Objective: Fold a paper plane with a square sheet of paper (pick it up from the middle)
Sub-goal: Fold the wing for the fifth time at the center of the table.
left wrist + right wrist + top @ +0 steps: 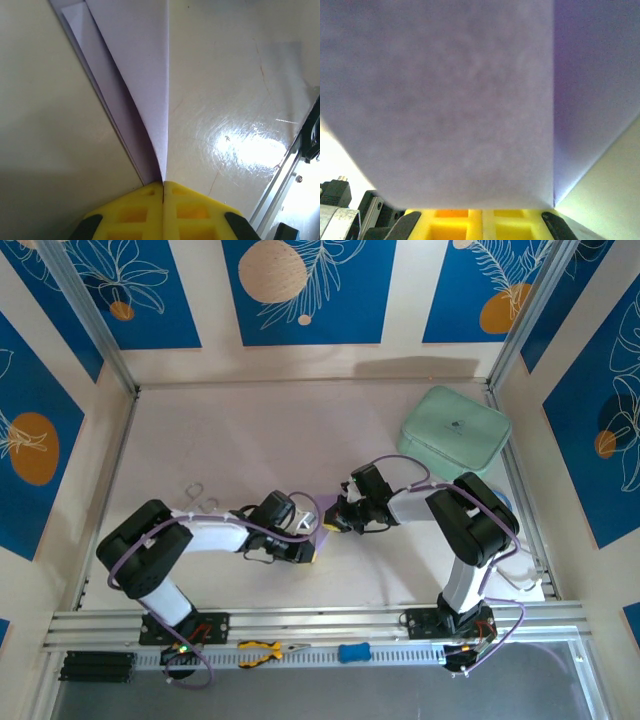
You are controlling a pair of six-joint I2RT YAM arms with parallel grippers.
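Note:
The pale lavender sheet of paper, folded into layers, is held between both arms at the middle of the table. In the left wrist view it is a narrow folded wedge with several layered edges, running down into my left gripper, whose yellow jaws are shut on its pointed end. In the top view my left gripper comes from the left and my right gripper from the right. In the right wrist view a flat panel of paper covers my right gripper; its yellow jaws are pressed together under the paper's edge.
A mint-green rounded case sits at the back right. Yellow pliers and a small blue item lie on the front rail. Metal frame rails line both sides of the table.

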